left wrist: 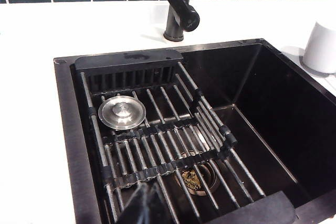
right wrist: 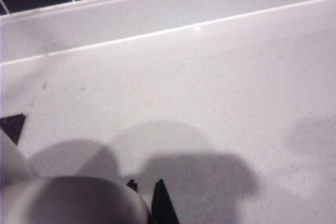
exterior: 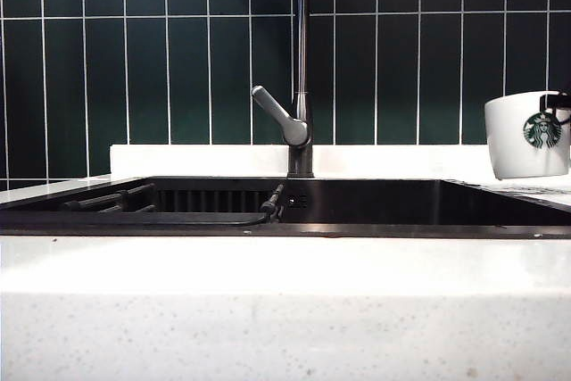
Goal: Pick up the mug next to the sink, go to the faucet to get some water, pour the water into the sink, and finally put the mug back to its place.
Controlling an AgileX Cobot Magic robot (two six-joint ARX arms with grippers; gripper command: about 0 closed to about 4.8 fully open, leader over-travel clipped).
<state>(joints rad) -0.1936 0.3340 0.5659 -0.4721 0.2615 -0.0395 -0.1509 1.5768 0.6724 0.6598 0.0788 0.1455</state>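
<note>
The white mug with its green logo hangs slightly tilted just above the countertop at the right of the sink. My right gripper is shut on it at its far right side. In the right wrist view the mug's rim sits beside the dark fingertips of the right gripper. The faucet stands behind the sink's middle, its grey lever pointing up to the left. My left gripper is shut and empty, hovering over the sink's rack. The mug also shows there. No water is visible.
A round metal stopper lies on the rack, and a drain with debris sits under it. The white speckled countertop rims the sink, with a dark green tiled wall behind.
</note>
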